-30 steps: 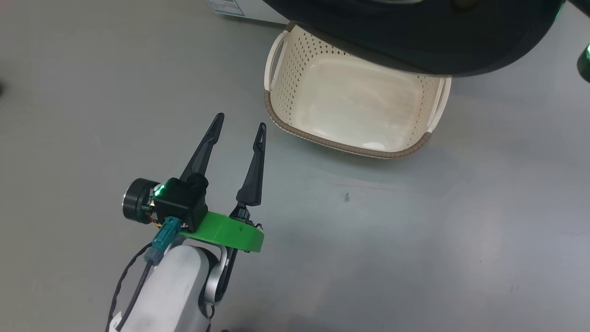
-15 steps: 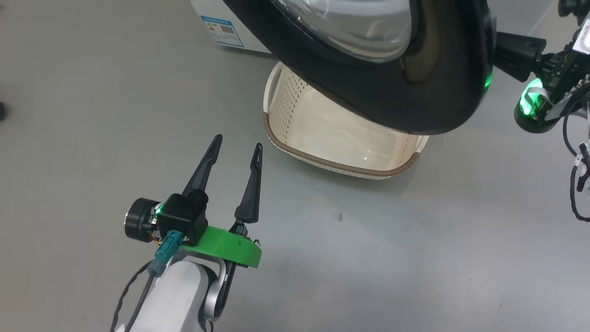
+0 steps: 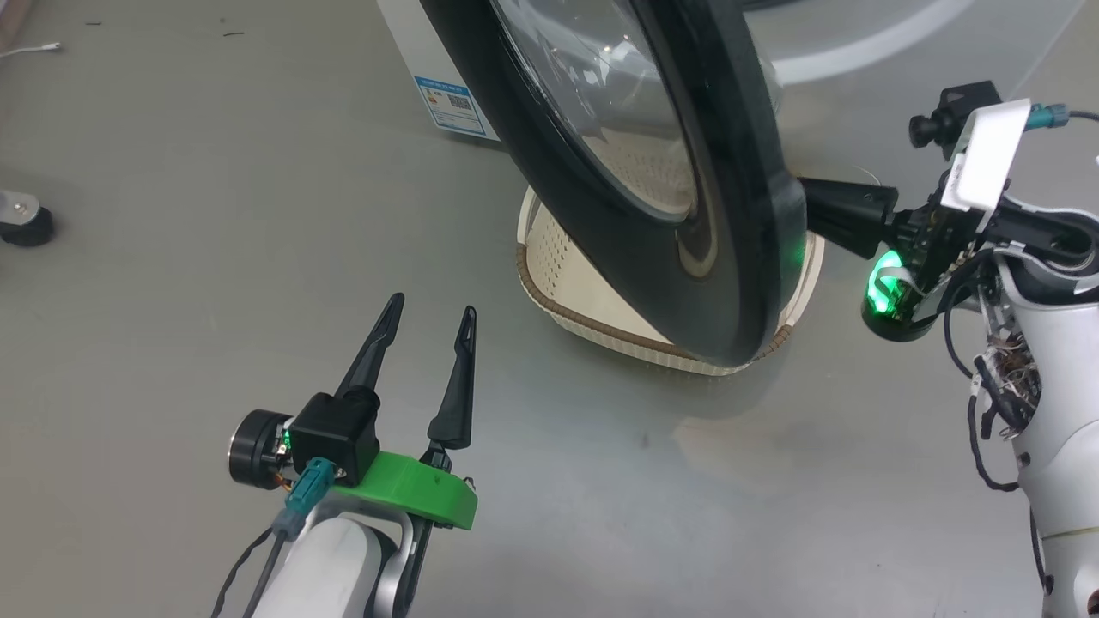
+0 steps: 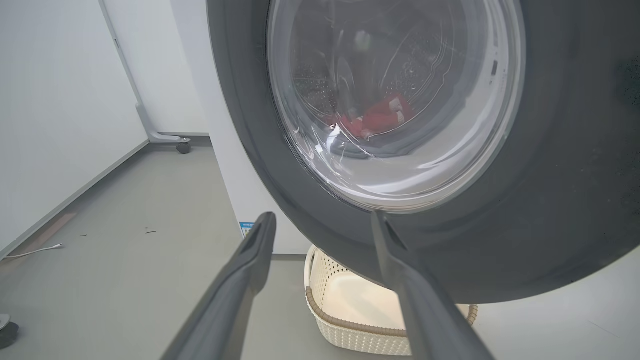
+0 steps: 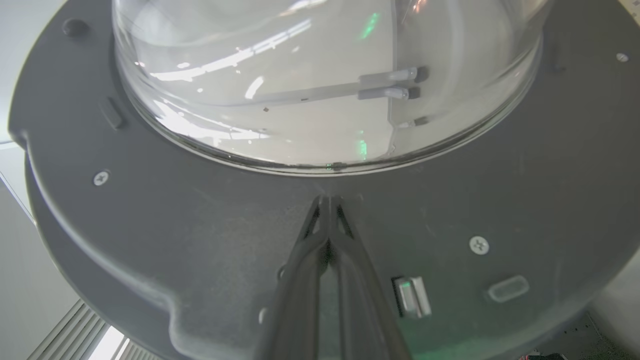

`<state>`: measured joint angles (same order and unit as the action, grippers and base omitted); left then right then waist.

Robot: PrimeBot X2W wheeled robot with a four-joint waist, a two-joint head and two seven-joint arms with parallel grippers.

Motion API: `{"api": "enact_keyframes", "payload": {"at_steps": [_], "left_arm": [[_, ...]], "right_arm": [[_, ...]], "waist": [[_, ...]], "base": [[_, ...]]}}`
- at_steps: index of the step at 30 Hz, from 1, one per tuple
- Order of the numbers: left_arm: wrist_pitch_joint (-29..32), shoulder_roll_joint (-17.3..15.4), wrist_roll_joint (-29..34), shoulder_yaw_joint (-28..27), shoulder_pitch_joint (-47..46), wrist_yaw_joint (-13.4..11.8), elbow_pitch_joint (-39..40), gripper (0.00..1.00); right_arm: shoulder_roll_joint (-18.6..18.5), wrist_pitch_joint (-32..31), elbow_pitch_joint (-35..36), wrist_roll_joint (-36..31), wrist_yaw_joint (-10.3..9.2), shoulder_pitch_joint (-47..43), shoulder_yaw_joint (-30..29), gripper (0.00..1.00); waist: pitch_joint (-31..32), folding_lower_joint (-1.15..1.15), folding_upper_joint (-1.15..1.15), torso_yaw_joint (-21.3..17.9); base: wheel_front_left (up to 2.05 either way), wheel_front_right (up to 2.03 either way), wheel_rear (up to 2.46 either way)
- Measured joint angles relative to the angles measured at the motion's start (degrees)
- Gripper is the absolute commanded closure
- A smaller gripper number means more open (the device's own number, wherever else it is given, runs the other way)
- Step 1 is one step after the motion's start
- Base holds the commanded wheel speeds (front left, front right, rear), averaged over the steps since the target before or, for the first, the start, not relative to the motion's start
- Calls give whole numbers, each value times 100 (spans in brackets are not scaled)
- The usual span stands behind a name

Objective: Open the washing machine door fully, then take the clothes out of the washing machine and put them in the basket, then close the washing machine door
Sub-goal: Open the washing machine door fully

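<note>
The washing machine door (image 3: pixel 738 215), with a black rim and a clear glass bowl, stands partly open over the cream basket (image 3: pixel 575 305). My right gripper (image 3: pixel 811 210) is shut, with its tips pressed on the door's inner rim. In the right wrist view the right gripper (image 5: pixel 327 201) touches the washing machine door (image 5: pixel 200 225) just below the glass. My left gripper (image 3: pixel 431 307) hangs open and empty over the floor, left of the basket. Past the open left gripper (image 4: pixel 321 220), the red clothes (image 4: pixel 380 117) show through the door's glass (image 4: pixel 450 165), and the basket (image 4: pixel 350 320) sits below. The white washing machine (image 3: pixel 412 43) carries a blue label (image 3: pixel 455 103).
A caster wheel (image 3: pixel 26 225) sits on the grey floor at the far left. A wheeled stand foot (image 4: pixel 182 146) is by the white wall, and a white cable (image 4: pixel 35 250) lies along the floor's left edge. A latch (image 5: pixel 412 297) is on the door's inner rim.
The head camera has tilted up. The door now looks more edge-on and covers more of the basket. My right gripper has come into view against the door. The left gripper has hardly moved.
</note>
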<state>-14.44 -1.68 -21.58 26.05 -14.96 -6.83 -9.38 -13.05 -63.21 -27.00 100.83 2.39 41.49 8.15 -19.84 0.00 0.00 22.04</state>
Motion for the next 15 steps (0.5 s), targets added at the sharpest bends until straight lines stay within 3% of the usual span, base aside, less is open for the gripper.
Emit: {"api": "enact_keyframes", "payload": {"at_steps": [15], "left_arm": [[0,-4,1,-14,238,0,-64,0]], "right_arm": [[557,8,171,10,1,-737,338,100]], "waist": [[343,0,0,344]], "base": [[0,0,0]]}}
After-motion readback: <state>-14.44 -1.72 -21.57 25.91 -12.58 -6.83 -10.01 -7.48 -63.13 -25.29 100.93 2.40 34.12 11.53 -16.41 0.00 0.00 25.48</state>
